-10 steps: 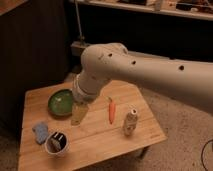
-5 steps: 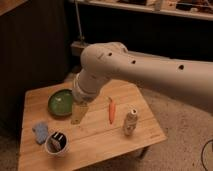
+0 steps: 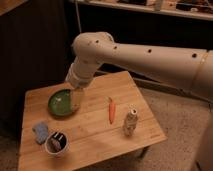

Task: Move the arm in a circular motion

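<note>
The arm [image 3: 145, 57] is a very large off-white arm of thick rounded segments with small dark holes. It reaches in from the right, bends at an elbow [image 3: 92, 45] and points down over the wooden table [image 3: 95, 142]. Its tan flat gripper [image 3: 77, 98] hangs at the right edge of a green plate [image 3: 60, 103], well above the table's back left part.
An orange carrot [image 3: 111, 110] lies in the middle of the table. A small pale bottle [image 3: 130, 123] stands to its right. A blue sponge [image 3: 40, 132] and a white cup [image 3: 56, 144] holding dark items sit at the front left. A dark cabinet stands behind.
The arm's elbow and gripper have shifted slightly left and toward the back of the table. The objects on the table have not moved.
</note>
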You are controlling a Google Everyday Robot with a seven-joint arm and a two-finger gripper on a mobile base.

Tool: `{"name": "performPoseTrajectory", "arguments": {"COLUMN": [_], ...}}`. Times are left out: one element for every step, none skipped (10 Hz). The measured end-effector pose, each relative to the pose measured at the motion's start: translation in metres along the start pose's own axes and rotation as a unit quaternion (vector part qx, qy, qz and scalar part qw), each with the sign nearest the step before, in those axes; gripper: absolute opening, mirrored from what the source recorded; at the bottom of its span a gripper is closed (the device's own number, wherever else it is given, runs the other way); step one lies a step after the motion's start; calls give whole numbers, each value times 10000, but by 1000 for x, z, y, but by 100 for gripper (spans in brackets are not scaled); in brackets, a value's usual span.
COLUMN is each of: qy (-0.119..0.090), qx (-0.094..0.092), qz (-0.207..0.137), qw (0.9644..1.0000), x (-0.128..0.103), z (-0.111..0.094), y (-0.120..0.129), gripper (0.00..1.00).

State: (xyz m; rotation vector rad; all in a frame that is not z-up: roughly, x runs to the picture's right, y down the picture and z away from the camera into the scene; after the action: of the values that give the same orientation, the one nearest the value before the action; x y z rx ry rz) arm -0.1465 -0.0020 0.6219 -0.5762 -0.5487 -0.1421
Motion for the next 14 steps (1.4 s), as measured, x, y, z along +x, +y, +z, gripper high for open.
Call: {"name": "performPoseTrajectory", "arguments": {"qy": [15, 27, 35, 51, 48, 78, 111, 156, 237, 303, 372, 454, 503, 530], "qx": [-68, -148, -234, -327, -394, -466, -497, -508, -493, -467, -428, -353, -274, -216], "qz": [33, 142, 263, 438, 616, 836, 1047, 1267, 1551, 1722, 1886, 2111, 2323, 2451], "qw": [10000, 9998, 9994, 9985, 9973, 9954, 9932, 9905, 9864, 9835, 9804, 9758, 9709, 9678], "x": [13, 31, 48, 69, 87, 107, 125, 144, 169, 185, 201, 225, 246, 258], "z": [9, 24, 38, 53, 65, 74, 76, 74, 67, 61, 54, 41, 28, 19], "y": [-15, -28, -34, -38, -40, -34, -25, -15, -2, 6, 12, 21, 31, 38], "gripper": [80, 80, 80, 80, 80, 80, 80, 80, 80, 80, 80, 80, 80, 80]}}
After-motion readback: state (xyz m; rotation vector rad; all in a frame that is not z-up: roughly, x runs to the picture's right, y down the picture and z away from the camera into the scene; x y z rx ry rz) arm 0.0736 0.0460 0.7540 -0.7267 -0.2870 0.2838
